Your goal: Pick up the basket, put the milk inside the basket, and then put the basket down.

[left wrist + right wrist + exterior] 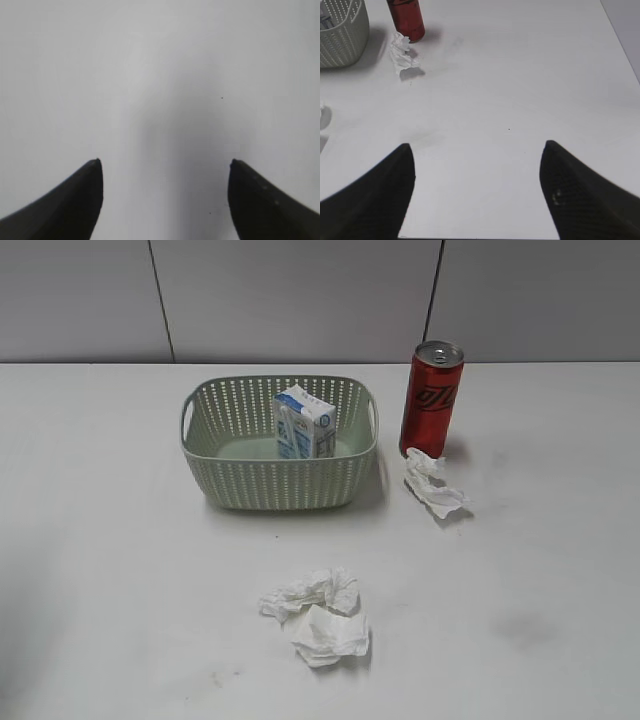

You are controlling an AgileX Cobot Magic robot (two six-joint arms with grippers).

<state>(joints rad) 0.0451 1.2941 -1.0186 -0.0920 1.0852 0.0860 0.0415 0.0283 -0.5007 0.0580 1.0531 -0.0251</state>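
Grey panelled wall behind, white matte bench [120,540] below. Sage slotted plastic basket [280,480] sitting down flat, rounded corners, milk [304,423] carton upright inside, glossy red can [431,398] just right of basket. Left gripper [165,162] splayed, empty; right gripper [477,145] likewise, well clear. Probably finished: staying clear, leaving crumpled tissues [317,615] alone.

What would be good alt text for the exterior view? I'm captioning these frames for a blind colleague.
A pale green slotted basket sits on a white table with a small white-and-blue milk carton standing upright inside it. A tall red soda can stands to its right, with crumpled tissues beside the can and more in front of the basket.
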